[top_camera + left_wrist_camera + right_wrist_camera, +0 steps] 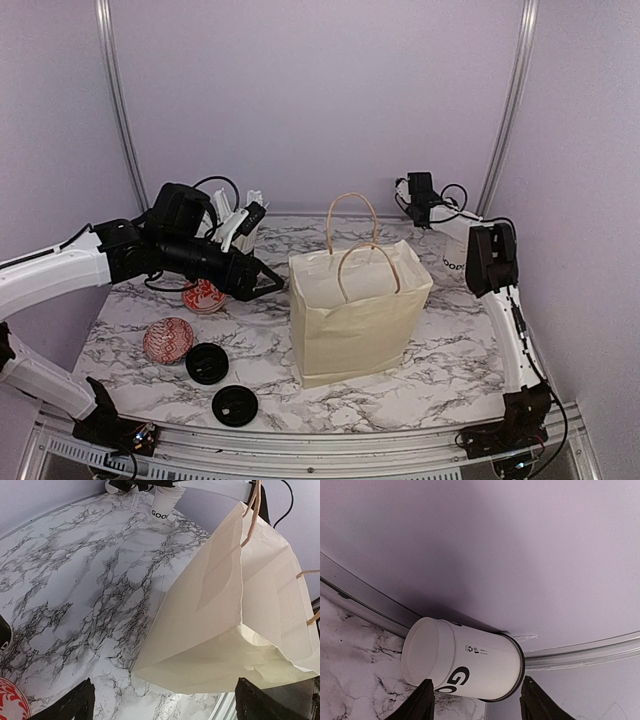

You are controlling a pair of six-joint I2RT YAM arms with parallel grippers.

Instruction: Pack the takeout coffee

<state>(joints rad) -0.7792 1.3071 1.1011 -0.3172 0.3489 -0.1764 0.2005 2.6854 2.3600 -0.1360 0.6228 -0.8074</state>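
Enclosed by plain lilac walls point(300, 100). Floored by white marble-patterned table point(440, 350). At centre, upright, mouth open: tall cream paper bag with twine handles point(355, 310). In the far right corner: white paper cup with black lettering and black plastic lid point(470, 655); long axis near vertical in the left wrist view, lettered base lowest; crosswise to the fingers in the right wrist view. Right gripper point(477, 680): fingers point(420, 702) well apart, closed on nothing, cup beyond the tips. Left gripper point(165, 680): spread fully, empty, facing the bag.
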